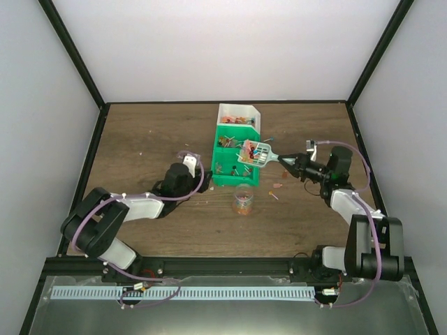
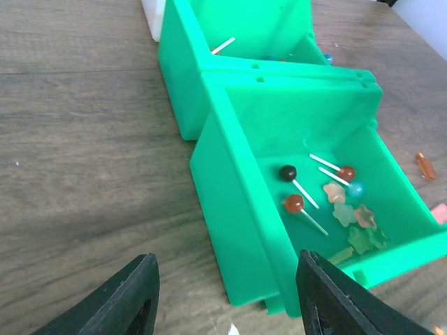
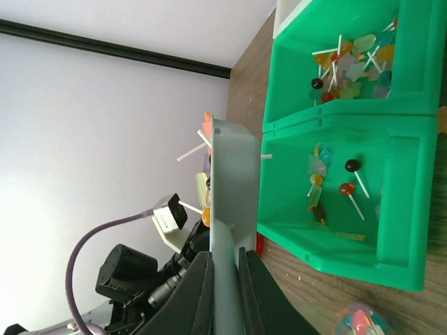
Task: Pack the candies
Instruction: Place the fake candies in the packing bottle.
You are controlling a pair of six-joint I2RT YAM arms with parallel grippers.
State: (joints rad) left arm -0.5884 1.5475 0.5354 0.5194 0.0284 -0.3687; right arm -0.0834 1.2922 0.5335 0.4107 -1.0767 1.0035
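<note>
Several candies [image 2: 346,213] lie in the green bin [image 2: 237,209], markings seemingly illegible.

Brown wood-grain table [image 1: 140,139], enclosed left, far and right by plain white walls [image 1: 223,49], black struts [image 1: 73,52] at both far corners, grey metal ledge [image 1: 223,317] along near edge, even light.

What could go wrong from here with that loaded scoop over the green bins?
1. The scoop in the right gripper is heaped with candies, sticks poking over its edge; a tilt could spill them. Stray candies lie on the table.
2. The jar looks narrower than the scoop, so a pour may miss.
3. The left gripper, open, sits close to the green bin and could nudge it.
</note>
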